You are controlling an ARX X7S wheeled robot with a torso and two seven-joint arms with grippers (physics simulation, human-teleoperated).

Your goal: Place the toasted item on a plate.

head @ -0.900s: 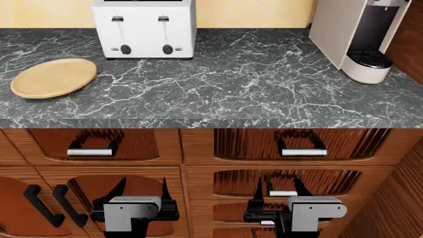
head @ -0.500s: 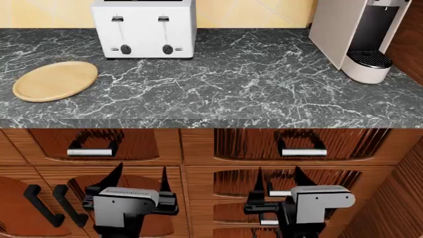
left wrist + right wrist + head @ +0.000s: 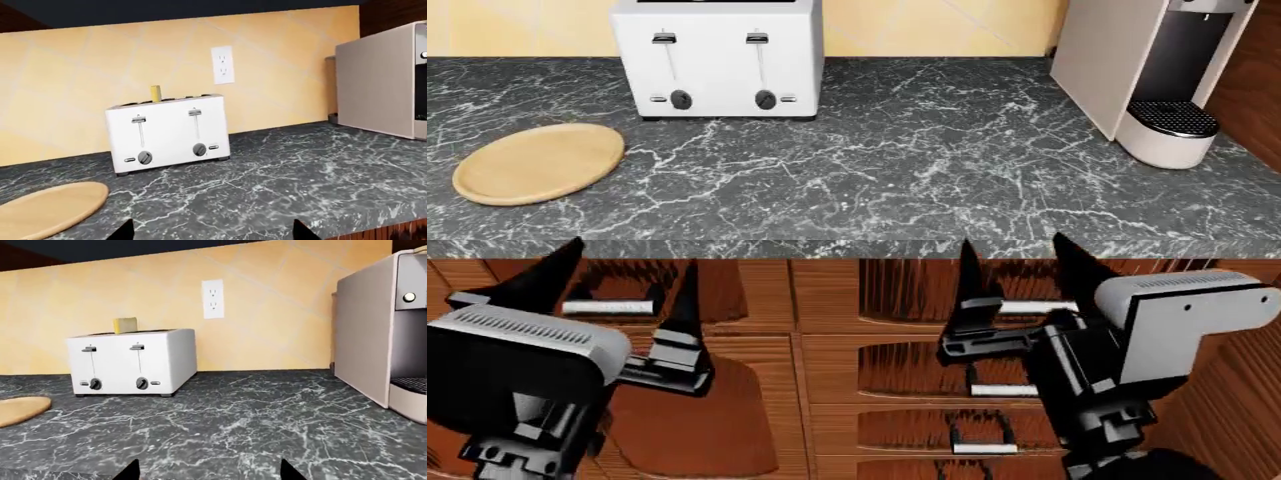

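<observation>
The toasted item (image 3: 125, 325) sticks up from a slot of the white toaster (image 3: 130, 361); it also shows as a thin yellow edge in the left wrist view (image 3: 155, 93). In the head view it is out of frame, past the top edge. The plate (image 3: 539, 162) lies on the counter left of the toaster, also in the left wrist view (image 3: 47, 209) and the right wrist view (image 3: 20, 410). My left gripper (image 3: 625, 283) and right gripper (image 3: 1024, 262) are open and empty, in front of the counter's front edge, fingers pointing up.
A dark marble counter (image 3: 934, 160) carries a coffee machine (image 3: 1161, 70) at the right. A wall outlet (image 3: 223, 64) sits behind the toaster. Wooden drawers with metal handles (image 3: 1041, 305) are below the counter edge.
Both grippers have risen from low in front of the drawers to just below the counter's front edge. The plate and toaster have not moved.
</observation>
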